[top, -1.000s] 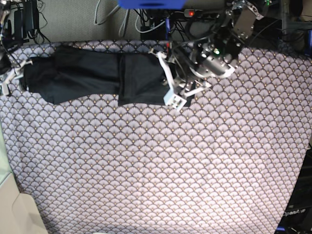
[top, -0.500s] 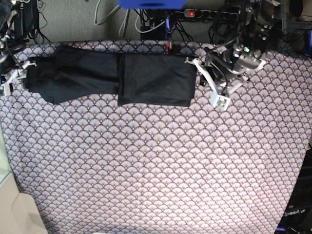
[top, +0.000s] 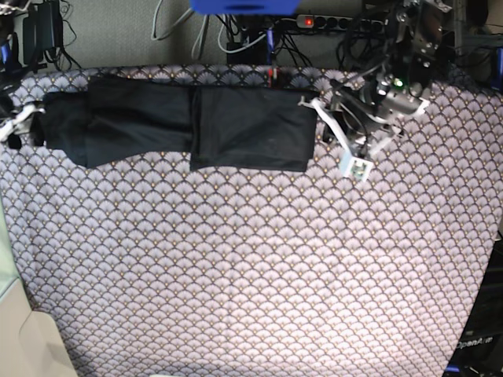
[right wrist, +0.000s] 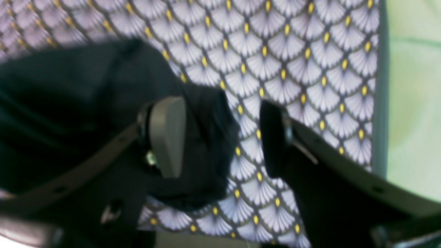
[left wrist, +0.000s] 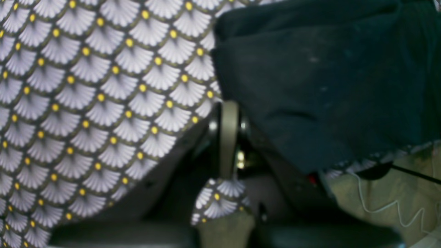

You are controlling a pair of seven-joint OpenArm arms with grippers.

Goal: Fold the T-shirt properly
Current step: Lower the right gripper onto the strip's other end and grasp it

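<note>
The T-shirt (top: 177, 126) lay as a long, narrow black band along the far edge of the tablecloth (top: 251, 267), with its right-hand part already doubled over into a squarer panel. A second earlier the left gripper (top: 346, 153) had been held above that panel's outer corner; by now it had been drawn clear to the side and was seen shut, with nothing in it, just beside the shirt's end. The fold appeared to have been laid and released, and the panel had kept its shape. At the opposite end, the right gripper (right wrist: 220, 137) was held partly open, with the shirt's end between its jaws but not yet pinched; whether the cloth was touched by the pale finger could not be told from the blurred wrist view. A grasp of that end, to bring it over the middle, was judged the likely next step.
</note>
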